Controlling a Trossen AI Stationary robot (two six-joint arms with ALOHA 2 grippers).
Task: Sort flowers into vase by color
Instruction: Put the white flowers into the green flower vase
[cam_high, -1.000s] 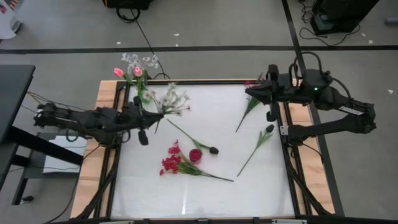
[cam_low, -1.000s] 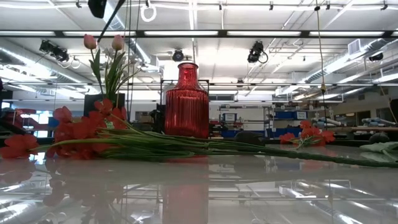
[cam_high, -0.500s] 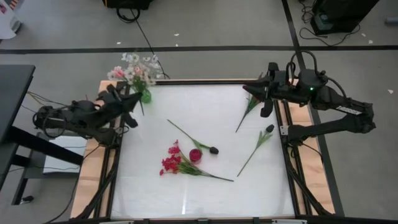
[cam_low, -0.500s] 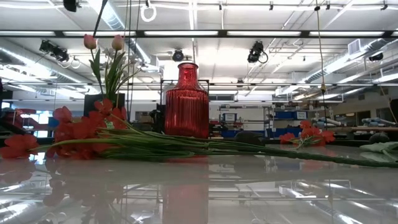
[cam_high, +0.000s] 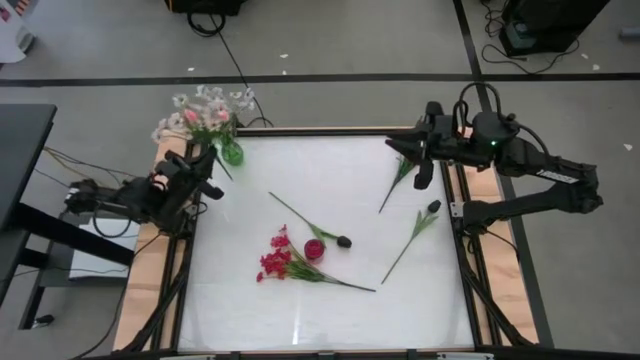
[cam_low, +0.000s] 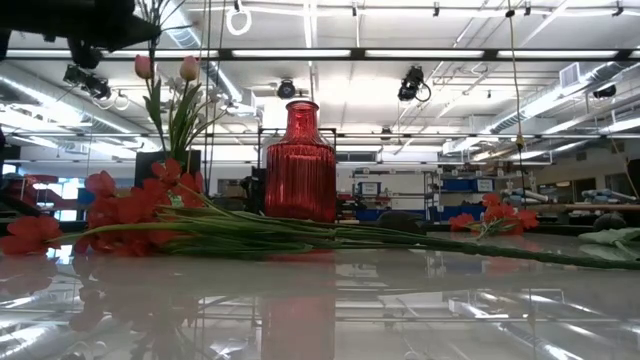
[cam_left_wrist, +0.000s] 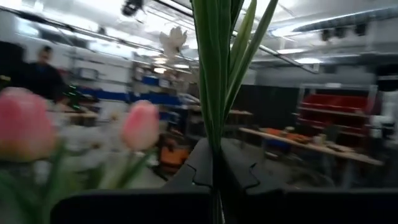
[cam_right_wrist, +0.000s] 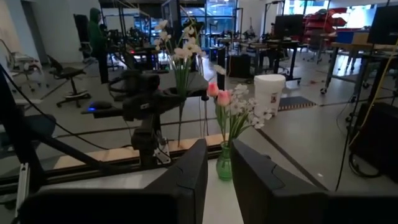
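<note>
My left gripper (cam_high: 203, 166) is at the table's far left corner, shut on a spray of white flowers (cam_high: 170, 120) that stands upright beside the green vase (cam_high: 232, 153). The vase holds pink tulips (cam_right_wrist: 217, 93) and white blossoms. My right gripper (cam_high: 420, 168) hovers open above a red flower (cam_high: 398, 180) lying near the far right edge. A red vase (cam_high: 315, 250) stands mid-table with red flowers (cam_high: 280, 262) lying against it. Two dark-bud flowers (cam_high: 343, 241) (cam_high: 432, 207) lie flat on the table. My left gripper pinches the white spray's green stems (cam_left_wrist: 215, 146) between its two fingers, which lie level across them. The stems (cam_right_wrist: 180, 81) rise upright above the fingers to the blossoms (cam_right_wrist: 177, 46), and a length of stem hangs below. The spray is lifted clear of the table.
The white tabletop (cam_high: 320, 320) is bare along its near side. A wooden frame (cam_high: 170, 150) runs around it. Cables lie on the floor beyond the far edge. In the right wrist view a person (cam_right_wrist: 96, 37) stands far off in the room.
My left gripper has drawn back from the table's left middle toward the far left corner, carrying the white spray with it. The spray, which lay out over the table, now stands upright by the green vase. My right gripper has edged slightly toward the left.
</note>
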